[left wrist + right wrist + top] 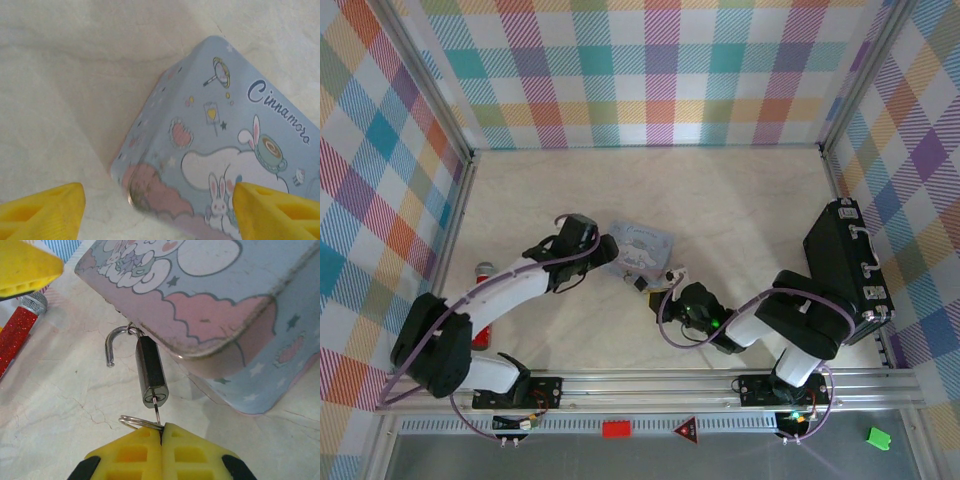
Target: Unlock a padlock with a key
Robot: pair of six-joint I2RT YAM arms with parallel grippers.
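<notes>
Right claw [161, 432] was closed on the key [157, 411]. Yellow ribbed fingers were pressed flat together, with the thin grey blade coming out of the seam between them. A wire key ring [131, 421] stuck out to the left of the fingertips.

Key tip was seated in the keyhole on the polished end face of the padlock [151, 371]. The padlock was a small black, glossy, squarish bar lying on the counter [60, 390], just beside the near corner of the tin [225, 315]. The shackle [111, 340] was swung out, a silvery hook with its free end clear of the body. Its other leg met the tin's lower rim; couldn't tell whether it was threaded through anything there.

Left claw [159, 200] was open with jaws wide apart, one yellow finger over the tin lid and the other over bare counter. Nothing was held.

The tin was a pastel blue-pink box with rounded corners, a cartoon rabbit and cloud print, and a scuffed lid edge. The counter was pale, matte and marbled with fine cracks.

A red glitter toy [15, 335] with a grey mesh top lay to the left, well apart from the padlock. A black hard case [840, 265] sat at the counter's right edge.
</notes>
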